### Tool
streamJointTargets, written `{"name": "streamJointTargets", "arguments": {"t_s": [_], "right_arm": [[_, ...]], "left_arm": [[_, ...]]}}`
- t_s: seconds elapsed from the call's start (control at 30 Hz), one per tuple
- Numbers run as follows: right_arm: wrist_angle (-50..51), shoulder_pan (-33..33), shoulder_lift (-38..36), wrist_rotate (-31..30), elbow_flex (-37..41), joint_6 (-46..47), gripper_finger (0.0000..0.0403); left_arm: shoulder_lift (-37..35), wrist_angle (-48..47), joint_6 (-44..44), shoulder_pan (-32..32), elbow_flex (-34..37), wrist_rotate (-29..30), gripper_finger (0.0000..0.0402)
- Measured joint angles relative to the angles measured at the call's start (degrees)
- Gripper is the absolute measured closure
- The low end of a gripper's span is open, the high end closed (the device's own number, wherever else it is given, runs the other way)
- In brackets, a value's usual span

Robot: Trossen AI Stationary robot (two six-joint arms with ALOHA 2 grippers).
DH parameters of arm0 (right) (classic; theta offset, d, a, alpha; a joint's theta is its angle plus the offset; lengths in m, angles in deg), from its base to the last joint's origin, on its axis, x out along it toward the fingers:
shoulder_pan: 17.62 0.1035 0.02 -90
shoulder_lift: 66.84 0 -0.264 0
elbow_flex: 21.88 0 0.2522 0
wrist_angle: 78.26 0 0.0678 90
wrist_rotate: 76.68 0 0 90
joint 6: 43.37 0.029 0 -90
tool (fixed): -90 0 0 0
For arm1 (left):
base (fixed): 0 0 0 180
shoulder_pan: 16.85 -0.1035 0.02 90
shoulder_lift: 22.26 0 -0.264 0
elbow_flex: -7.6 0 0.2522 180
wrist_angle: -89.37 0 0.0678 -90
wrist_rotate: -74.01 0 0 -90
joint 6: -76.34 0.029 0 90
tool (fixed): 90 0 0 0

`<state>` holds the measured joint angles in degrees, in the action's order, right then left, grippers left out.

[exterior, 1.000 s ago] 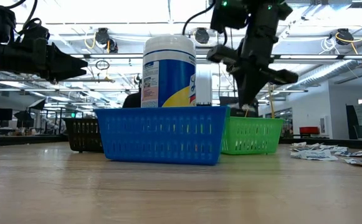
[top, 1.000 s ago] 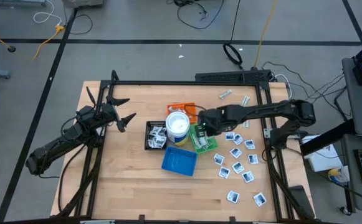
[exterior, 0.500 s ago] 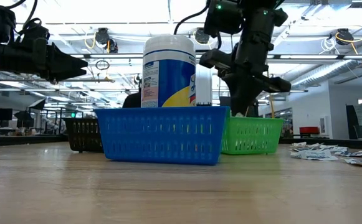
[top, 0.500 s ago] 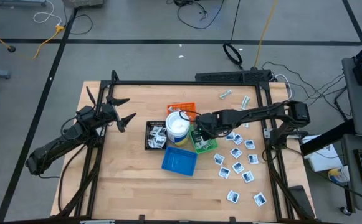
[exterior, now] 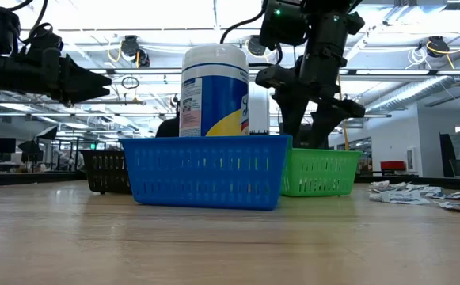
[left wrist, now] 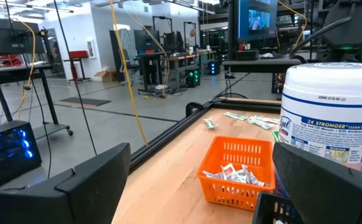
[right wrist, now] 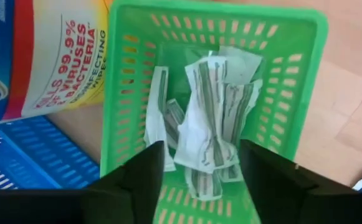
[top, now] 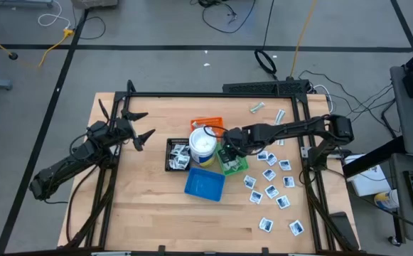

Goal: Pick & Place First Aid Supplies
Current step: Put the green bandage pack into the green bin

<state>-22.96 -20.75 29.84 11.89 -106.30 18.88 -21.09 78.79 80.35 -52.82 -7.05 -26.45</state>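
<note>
Starting at your left, the left arm lies folded low over the surface (top: 142,213) edge, its forearm running up and inward so that the left pincer (top: 139,126) points toward the middle, clear of everything. Its fingers (left wrist: 87,180) stand wide apart and hold nothing; through its wrist camera you see the orange tray (left wrist: 237,171) with a few wrapped strips in it, and the white tub (left wrist: 327,118) beside that.

Next come the trays, clustered mid-surface: the black tray (top: 172,155) with several white packets inside, the white tub just right of it with the orange tray behind, the blue tray (top: 205,183) in front, and the green tray (top: 236,165) touching the tub's right side.

Your right arm reaches in level from the right edge, long and nearly straight, wrist bent down so that the right pincer (top: 229,148) hangs directly over the green tray. In the low view it sits just above the tray's rim, with both fingers (exterior: 291,119) spread and angled downward. The right wrist camera confirms the gap: the two fingers flank a loose heap of pale wrapped strips (right wrist: 209,118) lying on the green tray's floor, and nothing is between them.

Farther right, loose white square packets (top: 270,174) are scattered flat over the surface, the nearest close beside the green tray, and two more strips (top: 256,108) lie near the far edge.
</note>
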Motion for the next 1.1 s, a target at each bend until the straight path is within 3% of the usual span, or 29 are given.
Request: {"name": "streamJointTargets", "arguments": {"t_s": [0.2,0.6,0.87,1.1], "right_arm": [[-0.55,-1.67,-1.46,1.92,0.02,-10.17,0.016],[3.02,-5.22,-3.21,6.16,0.02,-39.84,0.0171],[4.2,-10.14,-3.19,6.09,0.04,-42.48,0.0172],[4.19,-18.71,-3.19,5.89,0.04,-44.27,0.0174]], "left_arm": [[0.0,0.0,0.01,0.0,0.0,0.0,0.0004],[-0.02,0.02,0.0,0.0,0.0,0.0,0.0004],[-0.02,0.0,0.0,0.0,0.0,0.0,0.0004],[0.0,0.01,0.0,0.0,0.01,0.0,0.0004]]}}
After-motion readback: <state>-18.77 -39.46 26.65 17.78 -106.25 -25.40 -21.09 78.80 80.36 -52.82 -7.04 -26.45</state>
